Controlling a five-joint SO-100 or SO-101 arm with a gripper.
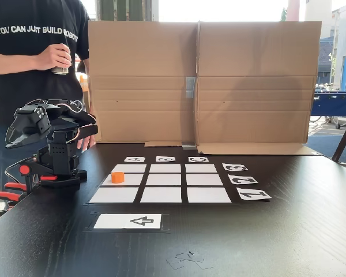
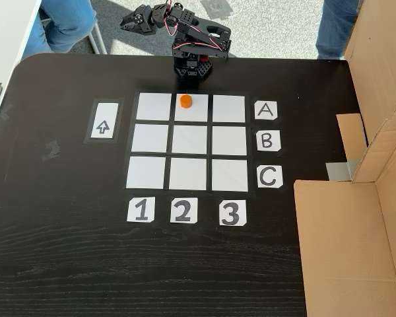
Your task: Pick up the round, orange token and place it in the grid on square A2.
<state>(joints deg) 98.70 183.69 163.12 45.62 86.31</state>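
Nearest the camera in a fixed view, low in the frame: white arrow card [image 1: 128, 221] flat on the dark surface [image 1: 288, 242], then the grid [image 1: 165, 183] at mid-frame, with the token [image 1: 117, 177] upright on its left middle cell; seen from above in a fixed view, that same token [image 2: 185, 101] on square A2 [image 2: 199, 115], top row, middle column, level with card A [image 2: 266, 109] and above card 2 [image 2: 183, 210]. Farther back at left, folded black arm with gripper [image 1: 12, 137] raised off the surface, well apart from the token, grasping nothing; the fingers are closed. Behind, at upper left, a person's hand [image 1: 53, 56] around a can, and a cardboard wall [image 1: 202, 81] across the back.
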